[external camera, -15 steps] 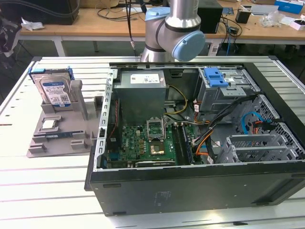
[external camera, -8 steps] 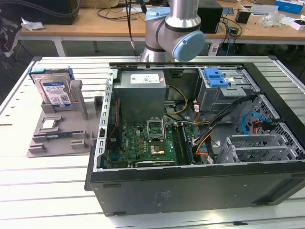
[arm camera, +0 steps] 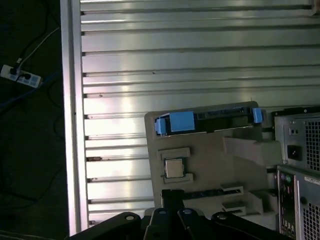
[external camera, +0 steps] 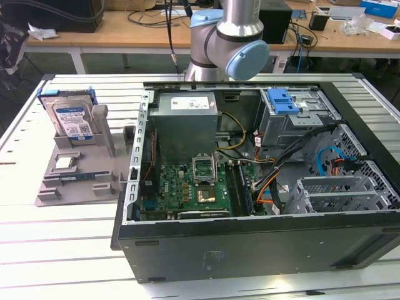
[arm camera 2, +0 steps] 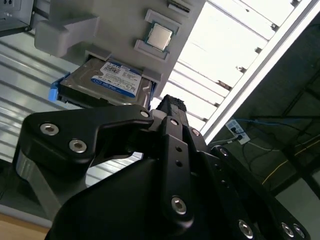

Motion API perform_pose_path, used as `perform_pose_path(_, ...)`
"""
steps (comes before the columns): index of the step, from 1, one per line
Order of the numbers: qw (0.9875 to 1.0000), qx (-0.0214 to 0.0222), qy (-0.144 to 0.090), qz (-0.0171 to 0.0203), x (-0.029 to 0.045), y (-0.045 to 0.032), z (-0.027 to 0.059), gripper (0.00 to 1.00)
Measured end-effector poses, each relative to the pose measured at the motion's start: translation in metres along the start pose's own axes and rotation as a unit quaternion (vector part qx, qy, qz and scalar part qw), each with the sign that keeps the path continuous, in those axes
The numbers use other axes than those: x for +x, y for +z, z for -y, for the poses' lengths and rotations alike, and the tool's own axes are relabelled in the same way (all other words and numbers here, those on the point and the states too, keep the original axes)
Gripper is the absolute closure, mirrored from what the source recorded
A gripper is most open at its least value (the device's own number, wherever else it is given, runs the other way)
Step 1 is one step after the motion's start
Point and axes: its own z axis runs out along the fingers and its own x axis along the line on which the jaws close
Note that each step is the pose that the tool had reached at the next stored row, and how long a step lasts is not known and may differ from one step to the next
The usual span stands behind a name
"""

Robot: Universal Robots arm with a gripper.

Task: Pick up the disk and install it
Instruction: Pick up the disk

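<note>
Slatted table [external camera: 56, 244]; disk [external camera: 73, 120] half-sunk in holder [external camera: 84, 152].

My arm [external camera: 231, 37] stands behind the open computer case [external camera: 250, 250], which lies on the slatted metal desk [external camera: 56, 244]. At the exterior view's left, the disk [external camera: 70, 119] stands upright in a grey holder [external camera: 62, 194], beside the case. A small square chip [external camera: 64, 163] lies on this holder, just below the disk.
</note>
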Motion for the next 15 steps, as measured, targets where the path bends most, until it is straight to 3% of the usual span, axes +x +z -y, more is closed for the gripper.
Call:
perform_pose_path(2, 0.9992, -0.001, -0.041, -0.0009, 0.0, 0.0, 0.0, 0.9)
perform_pose_path(6, 0.9976, -0.0017, -0.069, -0.0015, 0.0, 0.0, 0.0, 0.9)
perform_pose_path(9, 0.9934, -0.0029, -0.115, -0.0025, 0.0, 0.0001, 0.0, 0.9)
perform_pose_path(15, 0.9887, -0.0037, -0.15, -0.0033, 0.0, 0.0, 0.0001, 0.9)
